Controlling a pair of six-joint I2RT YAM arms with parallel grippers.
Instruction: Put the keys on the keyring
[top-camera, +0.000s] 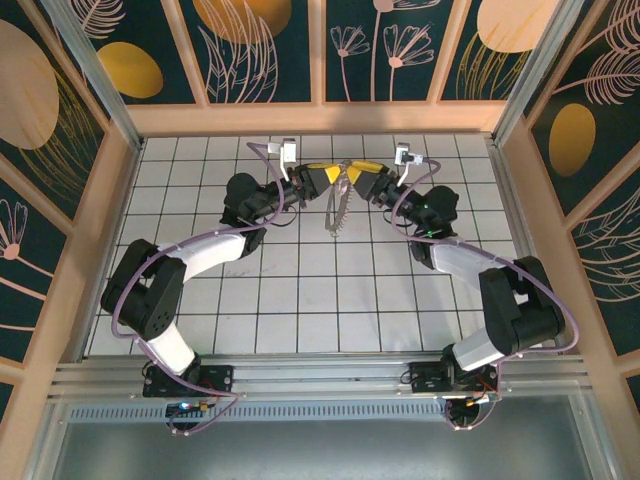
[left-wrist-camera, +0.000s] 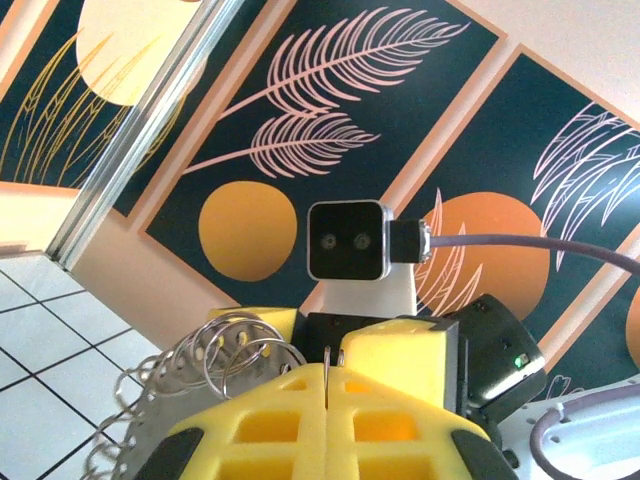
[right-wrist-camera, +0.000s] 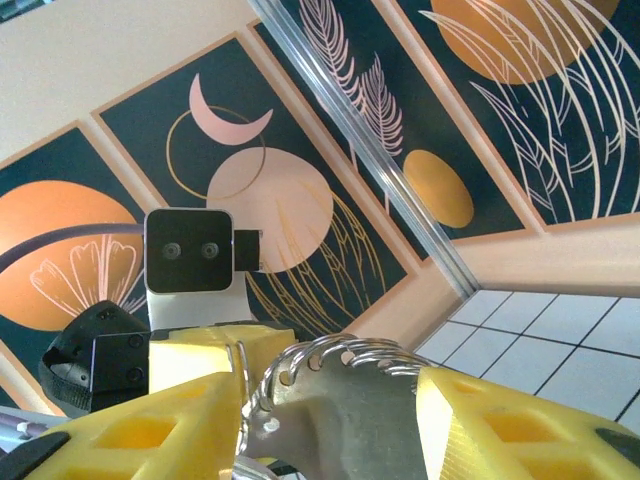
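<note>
**Wire keyring (top-camera: 337, 210) suspended between two grippers**

It is hung at upper centre of the overhead frame. The left gripper (left-wrist-camera: 328, 390) is clamped shut on its wire. The jaws of the right gripper (right-wrist-camera: 330, 400) are parted around its rings.

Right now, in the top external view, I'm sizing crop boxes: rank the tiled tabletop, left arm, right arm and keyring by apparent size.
1. tiled tabletop
2. left arm and right arm, which look about alike, so no ranking between them
3. keyring, clearly the smallest
</note>
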